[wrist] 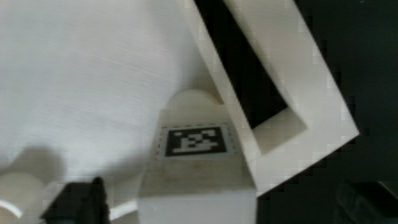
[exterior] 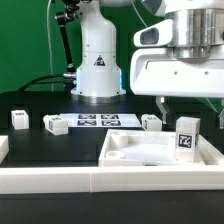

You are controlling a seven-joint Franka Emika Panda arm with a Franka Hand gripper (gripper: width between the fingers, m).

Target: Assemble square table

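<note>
Black table [exterior: 40, 145] | leg [exterior: 186, 138] upright at slab [exterior: 140, 152] edge, beneath jaws | jaws spread, empty

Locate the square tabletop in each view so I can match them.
Exterior view: the square tabletop lies in front, toward the exterior view's right, behind the low border wall.
Wrist view: the square tabletop fills most of the picture, its raised rim running diagonally.
Shared landmark: the tagged leg by its rim.

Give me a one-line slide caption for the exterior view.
Open gripper hangs above a tagged leg standing at the white tabletop, three more legs loose on the table.
</note>
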